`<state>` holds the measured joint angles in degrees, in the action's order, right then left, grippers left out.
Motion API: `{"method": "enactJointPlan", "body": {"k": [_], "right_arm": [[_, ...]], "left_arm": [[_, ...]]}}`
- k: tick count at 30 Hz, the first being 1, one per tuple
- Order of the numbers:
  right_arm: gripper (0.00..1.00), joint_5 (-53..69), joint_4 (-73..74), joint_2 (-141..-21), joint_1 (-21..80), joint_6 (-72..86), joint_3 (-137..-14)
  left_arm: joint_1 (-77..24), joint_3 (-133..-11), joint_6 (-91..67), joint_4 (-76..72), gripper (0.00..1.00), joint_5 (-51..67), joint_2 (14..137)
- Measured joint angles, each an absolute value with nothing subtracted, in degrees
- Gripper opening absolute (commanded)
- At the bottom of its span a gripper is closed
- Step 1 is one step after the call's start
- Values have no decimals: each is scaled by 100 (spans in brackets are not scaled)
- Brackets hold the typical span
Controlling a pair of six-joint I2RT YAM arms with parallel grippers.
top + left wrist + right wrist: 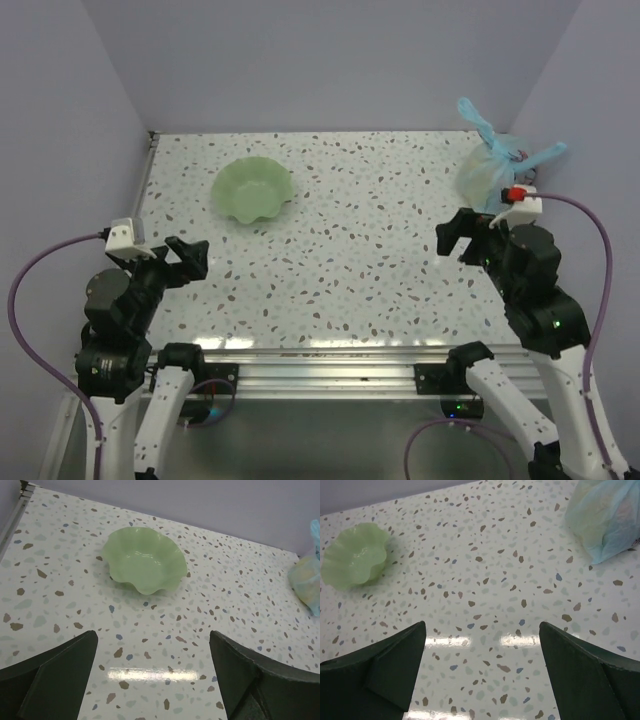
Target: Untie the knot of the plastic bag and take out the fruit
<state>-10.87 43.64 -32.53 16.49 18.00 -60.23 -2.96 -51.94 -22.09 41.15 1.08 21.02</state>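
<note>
Reaching for the knot (500, 143) looks like the step in hand, since nothing is untied yet. The thin translucent light-blue plastic bag (487, 172) sits in the far right corner of the speckled white desk (380, 260), close to the lilac right wall (590, 90). The small twisted knot of handle strips stands on top of it, with two ear-like tips sticking out. The fruit (594, 514) is inside and shows only as pale yellow and pink tints through the film.

Your right claw (455, 238) hangs released and empty just short of the bag. Your left claw (192, 258) is also released and empty, well apart on the other side.

To do it well, I would pinch one ear tip with the right claw and bring the left across to pin the bag's body or take the other ear. Then pull the strips apart gently. The film looks flimsy and would likely stretch or drag the whole bag if you tug hard.

Room is tight at the corner, so approach from the middle of the desk, not from the wall side. You might draw the bag toward the centre, where both arms reach. The pale green wavy-rimmed bowl (253, 188) sits far left of centre, well apart from the bag, with bare desk between them.
</note>
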Motion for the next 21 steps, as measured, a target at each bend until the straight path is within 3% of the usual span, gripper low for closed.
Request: {"method": "enactJointPlan", "body": {"k": [6,13,21], "right_arm": [[99,-1243,4191,-5052,1651,2137,-6724],[99,-2502,4125,-7588,1564,2410,-8409],[99,-2897,3782,-10304,141,2606,-9998]], "left_arm": [[-296,-5151,-2344,4121,100,624,2040],[-298,-5030,-2342,4165,100,917,2132],[-425,-4884,-2447,4158,100,1286,2469]]}}
